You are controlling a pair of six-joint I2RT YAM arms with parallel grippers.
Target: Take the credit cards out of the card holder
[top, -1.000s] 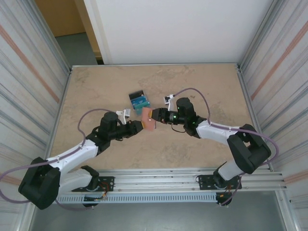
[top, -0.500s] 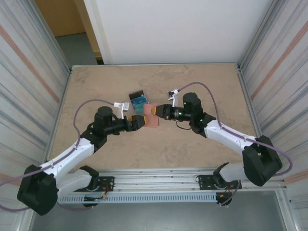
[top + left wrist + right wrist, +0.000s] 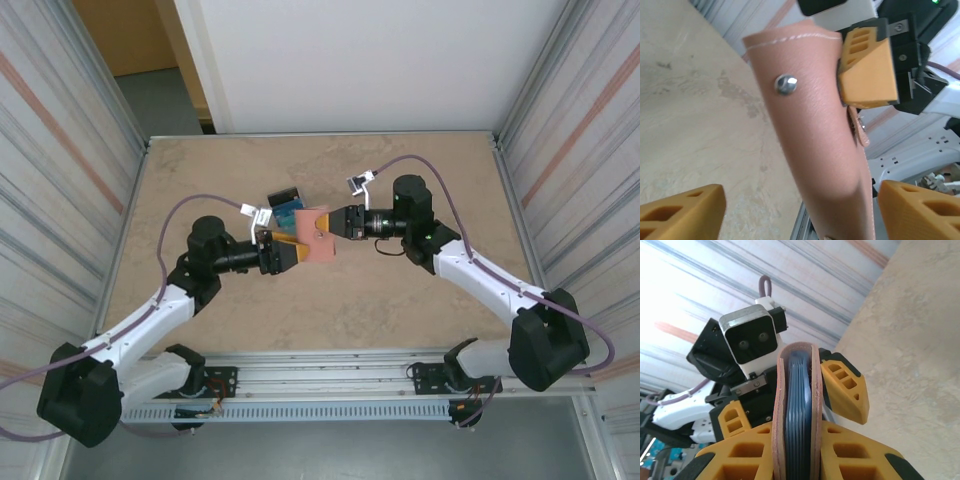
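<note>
A beige, marbled worktop (image 3: 200, 190) is seen, walled on the left and right by ribbed metal panels (image 3: 60, 170). In the top view the right gripper (image 3: 326, 230) is closed on the salmon-pink card holder (image 3: 315, 238), which is held clear of the worktop. In the right wrist view the holder is gripped edge-on between the yellow fingers (image 3: 850, 390). Layered blue edges, judged to be the credit cards (image 3: 798, 405), are seen packed between its two pink leaves.

The left gripper (image 3: 285, 254) is spread open. In its wrist view the holder stands between its two fingers (image 3: 680, 212) and is touched by neither. From this gripper the holder lies at about 2 o'clock in the top view, its long axis running roughly 12 to 6 o'clock. The left arm is judged the nearer free one for drawing a card.

A fanned pile (image 3: 287, 207) of blue, teal and black is seen on the worktop at 12 o'clock of the left gripper, just beside the holder.
</note>
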